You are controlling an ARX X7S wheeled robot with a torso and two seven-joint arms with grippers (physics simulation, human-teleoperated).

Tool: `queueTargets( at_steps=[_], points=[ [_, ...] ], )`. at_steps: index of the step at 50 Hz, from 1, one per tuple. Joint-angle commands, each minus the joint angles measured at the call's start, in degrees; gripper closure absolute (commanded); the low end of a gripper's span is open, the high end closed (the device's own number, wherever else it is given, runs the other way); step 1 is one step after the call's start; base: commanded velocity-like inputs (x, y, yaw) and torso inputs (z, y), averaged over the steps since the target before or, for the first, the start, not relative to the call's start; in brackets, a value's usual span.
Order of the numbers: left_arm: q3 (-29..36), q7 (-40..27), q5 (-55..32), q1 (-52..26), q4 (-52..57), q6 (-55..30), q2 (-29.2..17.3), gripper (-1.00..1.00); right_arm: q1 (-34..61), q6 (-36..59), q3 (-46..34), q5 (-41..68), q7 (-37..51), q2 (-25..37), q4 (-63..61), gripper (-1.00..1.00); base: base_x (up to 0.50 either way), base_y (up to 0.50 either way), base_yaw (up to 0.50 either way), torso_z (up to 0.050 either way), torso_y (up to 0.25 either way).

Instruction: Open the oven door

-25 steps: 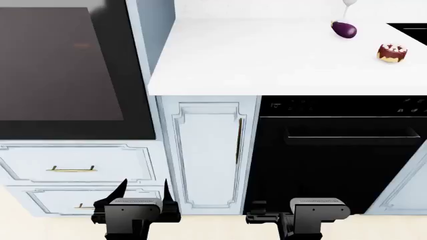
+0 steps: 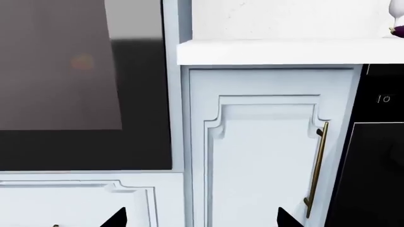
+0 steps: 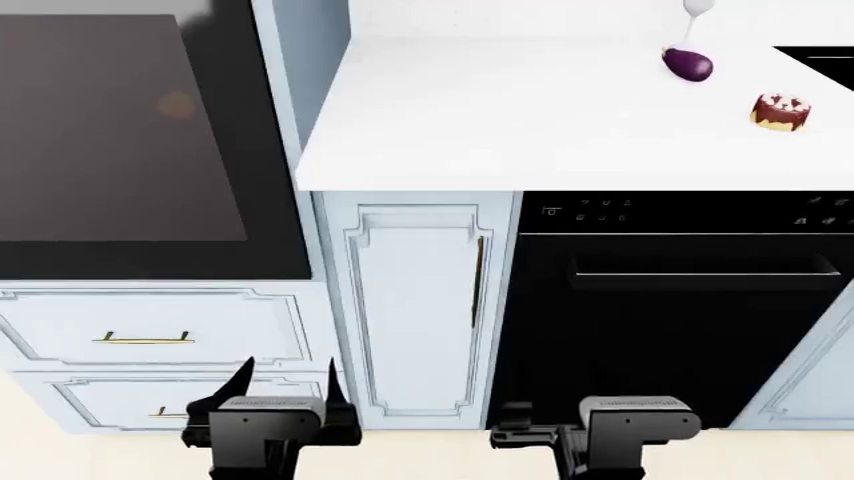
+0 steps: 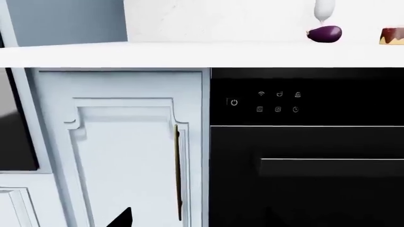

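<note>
Change over the last half second: almost none. Both arms sat low where they had been, well short of the cabinetry. Oven door point(image 3: 134, 140) was up at the robot's left, shut, above the drawers; its bar handle lay outside the head view. Left gripper point(image 3: 287, 385) had its fingers spread, empty. Right gripper point(image 3: 534, 432) faced the black under-counter appliance point(image 3: 667, 330); spread or pressed together, I could not tell. Judgement: reach not begun.

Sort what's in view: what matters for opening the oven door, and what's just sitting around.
For the job:
oven door
left gripper
right gripper

Just lying about:
eggplant
cake
cabinet door
black appliance front
drawers
</note>
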Motion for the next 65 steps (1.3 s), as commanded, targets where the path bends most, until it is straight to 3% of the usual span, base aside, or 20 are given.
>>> queueTargets(
  at_steps=[1, 7, 17, 28, 55, 60, 65],
  points=[
    [0.4, -2.5, -0.2, 0.0, 5.1, -3.3, -1.7, -1.0, 0.5, 4.9, -0.8, -0.1, 2.7, 1.7, -4.8, -1.0, 0.0, 0.0, 0.0, 0.0, 0.0],
    [-1.0, -3.1, -2.1, 0.8, 16.0, -10.2, -3.4, -1.0, -0.9, 13.5, -0.9, 1.6, 2.3, 3.6, -17.0, -1.0, 0.0, 0.0, 0.0, 0.0, 0.0],
    [-4.5, -5.0, -4.6, 0.7, 30.9, -18.3, -6.0, -1.0, 0.4, 19.6, 0.9, 3.3, 3.8, 5.2, -25.6, -1.0, 0.0, 0.0, 0.0, 0.0, 0.0],
    [-5.3, -6.1, -4.4, -2.8, 41.0, -24.4, -9.1, -1.0, 2.0, 19.8, 3.9, 2.2, 6.0, 7.8, -36.1, -1.0, 0.0, 0.0, 0.0, 0.0, 0.0],
    [-4.4, -8.1, -5.6, -3.7, 39.2, -25.2, -10.0, -1.0, 3.5, 26.3, 11.4, 6.6, 7.0, 13.8, -55.8, -1.0, 0.0, 0.0, 0.0, 0.0, 0.0],
    [-4.3, -8.3, -5.8, -3.7, 39.1, -25.1, -10.3, -1.0, 3.3, 24.3, 12.1, 8.0, 6.3, 14.8, -58.4, -1.0, 0.0, 0.0, 0.0, 0.0, 0.0],
    [-4.6, -8.4, -6.2, -2.9, 39.6, -25.0, -10.6, -1.0, 1.4, 19.2, 9.3, 9.6, 12.5, 21.1, -58.6, -1.0, 0.0, 0.0, 0.0, 0.0, 0.0]
  ],
)
